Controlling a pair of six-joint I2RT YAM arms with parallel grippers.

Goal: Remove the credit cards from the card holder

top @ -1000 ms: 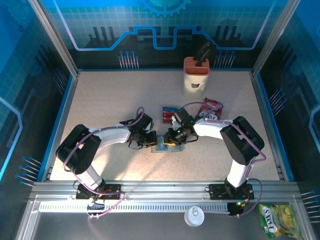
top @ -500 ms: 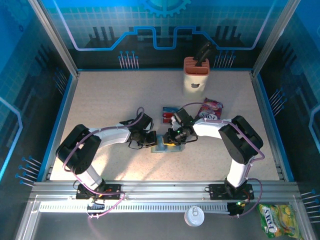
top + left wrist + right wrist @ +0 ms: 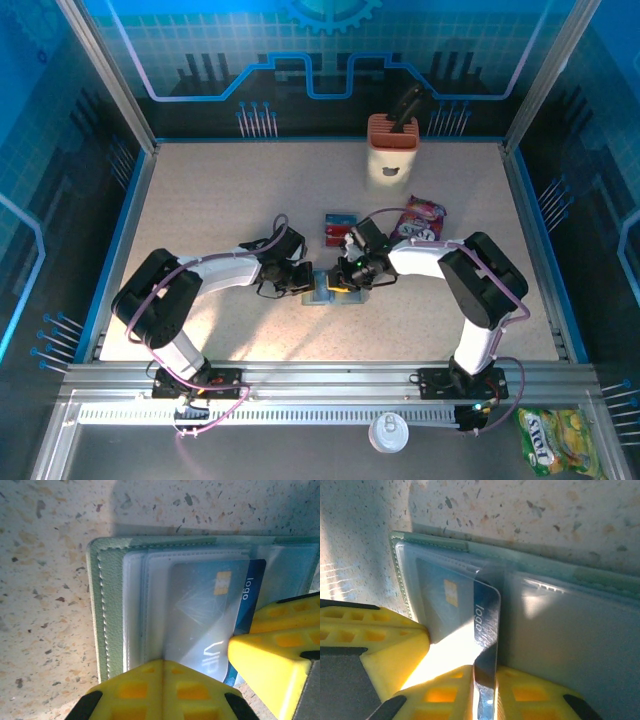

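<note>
Blue plastic with a gold chip, printed "logo" and "VIP", the card (image 3: 487,615) sits mostly inside a clear sleeve of the open grey-green card holder (image 3: 107,615), which lies flat at the centre of the table (image 3: 200,200). The card's short axis runs out of the sleeve toward the right gripper (image 3: 465,682). That gripper's jaws straddle the exposed long edge at a narrow gap, and firm contact cannot be confirmed. The left gripper (image 3: 160,692), jaws closed, presses down on the holder beside the card. Extraction likely calls for a straight pull along that short axis, away from the left gripper.
</note>
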